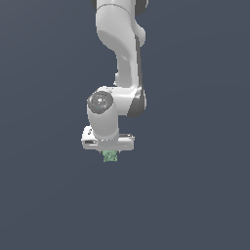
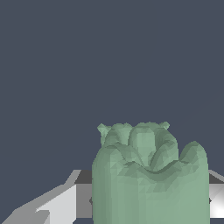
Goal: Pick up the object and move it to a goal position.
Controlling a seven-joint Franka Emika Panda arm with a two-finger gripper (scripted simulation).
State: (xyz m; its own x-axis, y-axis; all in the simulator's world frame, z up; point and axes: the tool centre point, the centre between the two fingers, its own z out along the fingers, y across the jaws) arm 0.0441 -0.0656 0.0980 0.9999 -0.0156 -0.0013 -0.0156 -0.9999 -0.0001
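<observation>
The object (image 1: 111,156) is a small pale green, bumpy lump sitting directly under the white hand of my gripper (image 1: 110,151) in the exterior view. In the wrist view the object (image 2: 148,175) looms large and fills the gap between the two grey-white fingers (image 2: 57,205), one on each side of it. The fingers press against its sides, so the gripper is shut on it. In the exterior view the hand hides the fingers, and the object's top is tucked under the hand.
The white arm (image 1: 122,53) rises from the hand, bends to the right at a joint, then goes on up to the top of the exterior view. Everything around it is a plain dark blue-grey surface with no other objects in sight.
</observation>
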